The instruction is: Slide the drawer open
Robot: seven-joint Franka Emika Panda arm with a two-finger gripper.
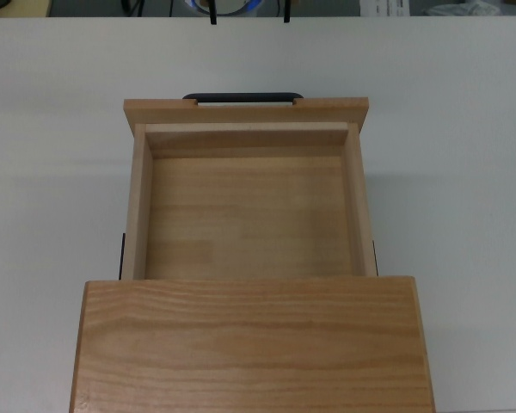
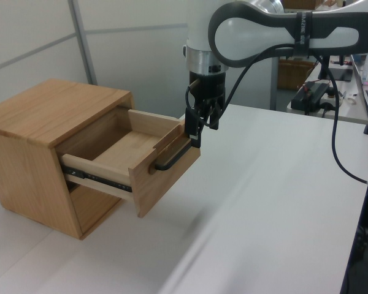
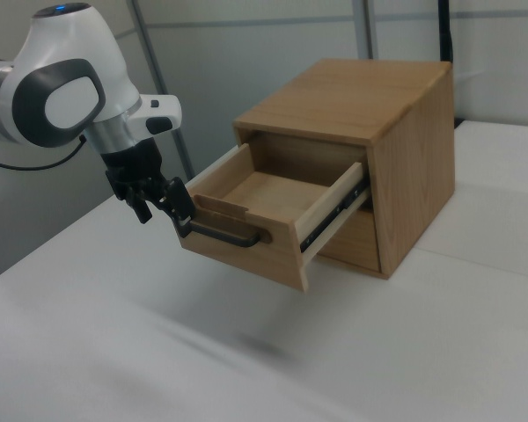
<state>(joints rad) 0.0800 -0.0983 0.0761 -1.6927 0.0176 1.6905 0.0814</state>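
**Drawer out, claw clear of the handle**

The drawer (image 2: 132, 160) stood pulled well out of its cabinet (image 2: 46, 144) on the white counter (image 2: 264, 202), its tray bare and its slide rails showing along the side. The black bar handle (image 3: 224, 235) faced away from the cabinet. The claw (image 2: 196, 130) hung out in front of the middle of that handle, clear of it; its fingers were apart, not pinched on the bar.

The opening looked nearly or fully done. The risks from there, as a judgement: if the claw caught the bar, a lift or sideways pull could twist the drawer on its rails or drag the whole cabinet across the counter. A further pull could strain the rails at their stops.
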